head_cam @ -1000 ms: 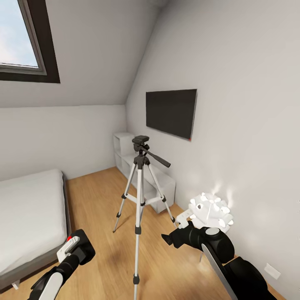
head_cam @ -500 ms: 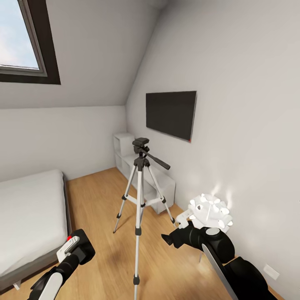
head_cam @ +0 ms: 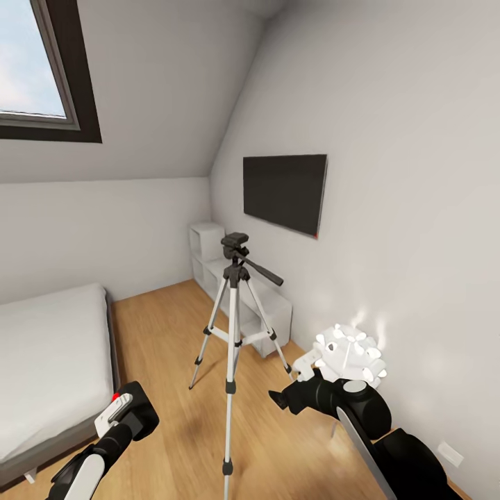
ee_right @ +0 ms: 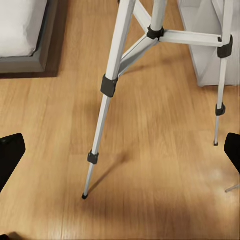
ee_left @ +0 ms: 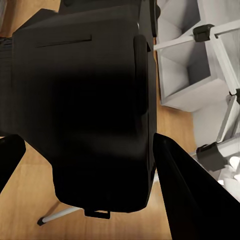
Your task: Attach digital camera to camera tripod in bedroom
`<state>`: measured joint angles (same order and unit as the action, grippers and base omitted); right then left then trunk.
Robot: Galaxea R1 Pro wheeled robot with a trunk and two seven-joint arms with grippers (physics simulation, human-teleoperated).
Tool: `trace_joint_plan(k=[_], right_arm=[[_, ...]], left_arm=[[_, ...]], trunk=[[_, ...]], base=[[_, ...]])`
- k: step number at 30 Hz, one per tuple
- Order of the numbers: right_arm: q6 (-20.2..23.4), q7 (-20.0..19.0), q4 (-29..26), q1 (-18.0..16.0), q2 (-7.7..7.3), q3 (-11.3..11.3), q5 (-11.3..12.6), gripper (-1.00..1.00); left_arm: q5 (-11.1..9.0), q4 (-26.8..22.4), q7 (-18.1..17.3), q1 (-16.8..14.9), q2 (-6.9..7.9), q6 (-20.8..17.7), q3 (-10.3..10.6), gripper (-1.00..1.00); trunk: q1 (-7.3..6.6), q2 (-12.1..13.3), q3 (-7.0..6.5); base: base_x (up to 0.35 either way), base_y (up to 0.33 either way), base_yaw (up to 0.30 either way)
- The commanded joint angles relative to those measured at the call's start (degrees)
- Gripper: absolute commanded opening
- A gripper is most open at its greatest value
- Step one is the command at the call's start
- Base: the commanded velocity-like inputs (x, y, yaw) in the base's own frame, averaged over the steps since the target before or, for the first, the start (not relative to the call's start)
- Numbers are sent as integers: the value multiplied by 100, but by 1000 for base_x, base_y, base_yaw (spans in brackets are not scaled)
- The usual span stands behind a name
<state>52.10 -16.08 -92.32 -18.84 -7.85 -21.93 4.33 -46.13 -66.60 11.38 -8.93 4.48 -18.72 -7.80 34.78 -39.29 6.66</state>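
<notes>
Head view: tripod (head_cam: 235, 333) upright mid-floor; left gripper (ee_left: 85, 150) clamped on camera (ee_left: 85, 100), right gripper (ee_right: 120, 150) jaws apart, empty.

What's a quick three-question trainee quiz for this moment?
1. True or false: the digital camera is mounted on the camera tripod.
2. What sits between the fingers of the left gripper? A) the digital camera B) a tripod leg C) nothing
3. Fill in: the right gripper, facing the tripod's legs on the wood floor, is ___ and empty.

Key: 1 false, the tripod's head is bare; 2 A; 3 open.
</notes>
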Motion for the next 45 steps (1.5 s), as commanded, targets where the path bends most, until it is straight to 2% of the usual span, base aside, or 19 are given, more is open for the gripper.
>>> trace_joint_plan(k=[1, 36, 41, 45], right_arm=[[3, 20, -5, -6, -3, 3, 42, 100], [-82, 29, -5, 3, -2, 29, 42, 100], [-117, 35, -5, 140, -4, 46, 37, 100], [-211, 48, -5, 314, -7, 58, 35, 100]], left_arm=[[-54, -11, 21, -4, 0, -29, -2, -100], [-63, -19, 64, -4, -11, -24, 9, -100], [-61, -17, 94, -4, -50, -35, 13, -100], [-44, -19, 113, -4, -77, -31, 25, -100]], trunk=[[-21, 33, -8], [-789, 1437, -637], [-899, 1637, -726], [-899, 1637, -726]], base=[[0, 0, 0], [0, 0, 0], [0, 0, 0], [0, 0, 0]])
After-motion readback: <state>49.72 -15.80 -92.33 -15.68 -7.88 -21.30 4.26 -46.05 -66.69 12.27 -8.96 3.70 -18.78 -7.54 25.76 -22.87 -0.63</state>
